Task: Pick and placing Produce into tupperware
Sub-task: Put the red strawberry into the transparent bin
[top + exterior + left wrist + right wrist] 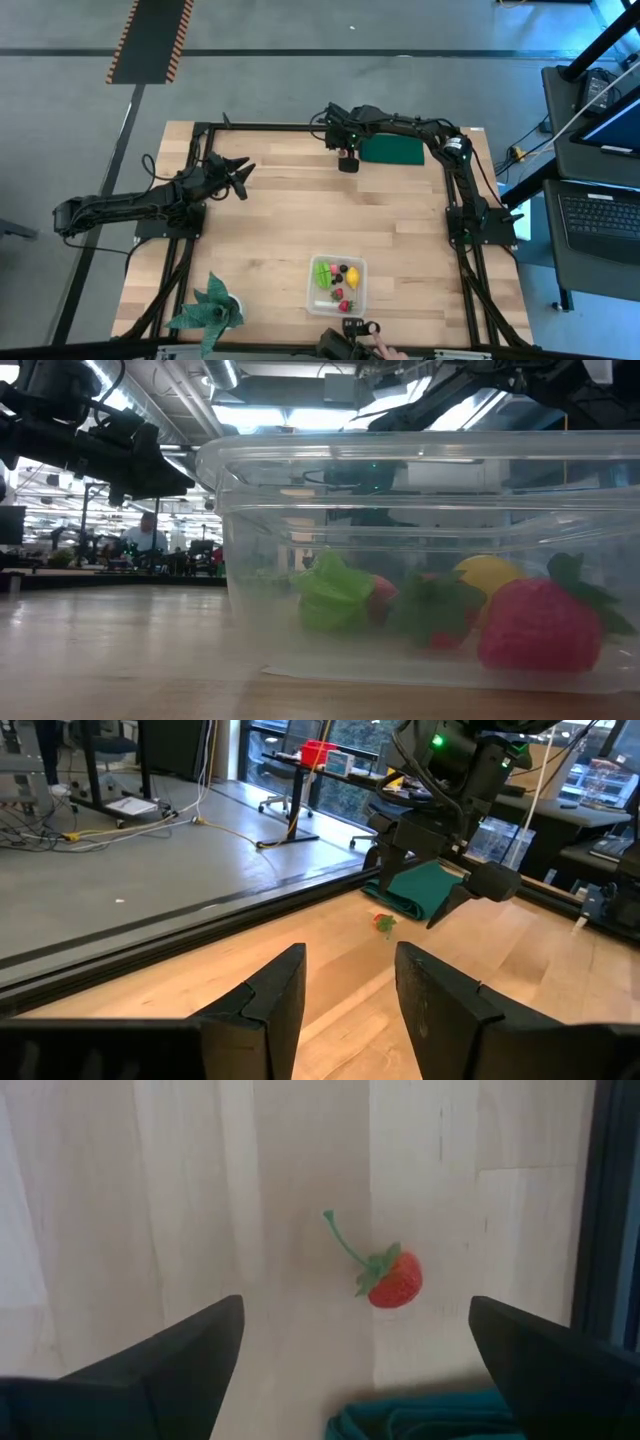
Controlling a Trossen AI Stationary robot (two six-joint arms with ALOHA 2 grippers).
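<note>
From above, the right gripper [348,163] hovers beside the green pad [393,150]; the left gripper [240,176] waits apart. At table height, the tupperware [420,480] holds produce. Left wrist: fingers narrowly parted. Right wrist: wide jaws straddle a strawberry [395,1280], seemingly light; grasp its body, not the stem.

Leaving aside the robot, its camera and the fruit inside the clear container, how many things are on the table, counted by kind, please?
Clear container: 1
Teal plant: 1
Dark green pad: 1
Loose strawberry: 1
Total: 4
</note>
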